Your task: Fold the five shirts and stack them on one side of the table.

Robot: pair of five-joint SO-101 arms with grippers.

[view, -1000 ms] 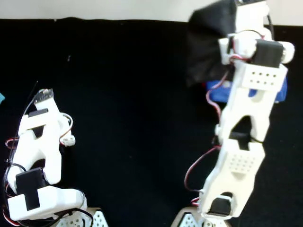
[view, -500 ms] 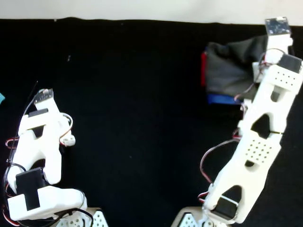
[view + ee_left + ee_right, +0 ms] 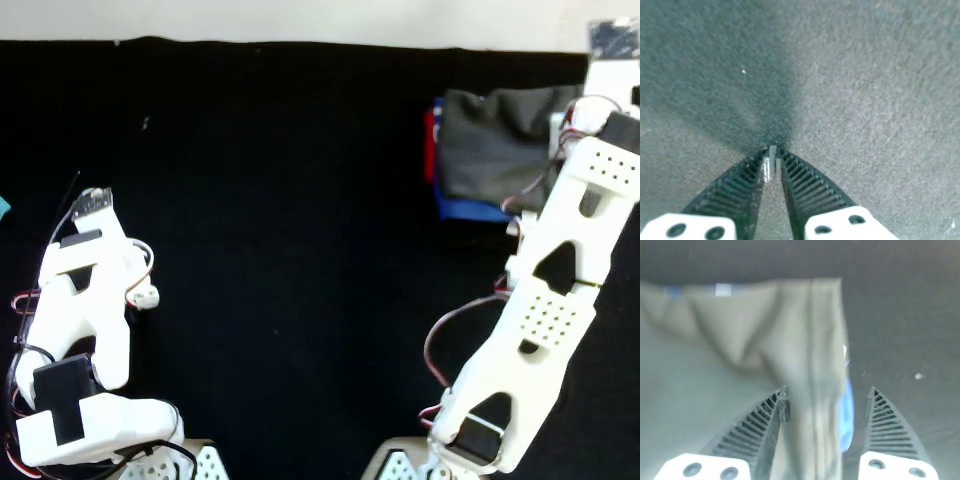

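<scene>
Dark grey cloth is lying uppermost at the far right side of the black worktop (image 3: 300, 180): the folded dark grey shirt (image 3: 490, 145) is resting on a blue shirt (image 3: 465, 209) and a red shirt (image 3: 431, 145), whose edges are showing beneath it. The right end effector (image 3: 827, 399) is hanging over the dark grey shirt's edge with its jaws standing wide apart, gripping nothing. The left end effector (image 3: 772, 159) is pointing down at the worktop well apart from the shirts, jaws pressed together and carrying nothing.
</scene>
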